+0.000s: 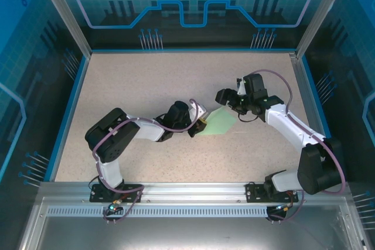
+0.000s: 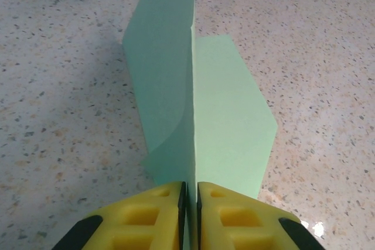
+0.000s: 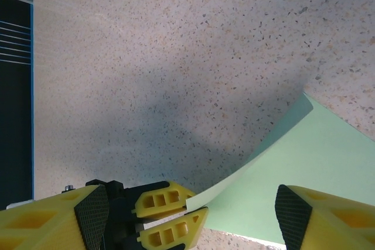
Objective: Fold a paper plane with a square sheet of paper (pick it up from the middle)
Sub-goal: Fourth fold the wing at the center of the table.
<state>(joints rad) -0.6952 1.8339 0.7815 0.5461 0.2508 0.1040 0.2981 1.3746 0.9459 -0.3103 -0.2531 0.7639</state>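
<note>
Left gripper (image 2: 188,194) clamped on paper sheet (image 2: 228,115), one flap upright.
Right gripper (image 3: 192,212) hung over its curled edge, jaws apart.

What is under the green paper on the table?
The green paper lies half flat on the speckled table; its other flap stands up, with bare tabletop beside it. Anything beneath the flat half is covered.

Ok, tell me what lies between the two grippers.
The green paper, in the top view; the left gripper is shut on its crease, the right gripper open beside it.
</note>
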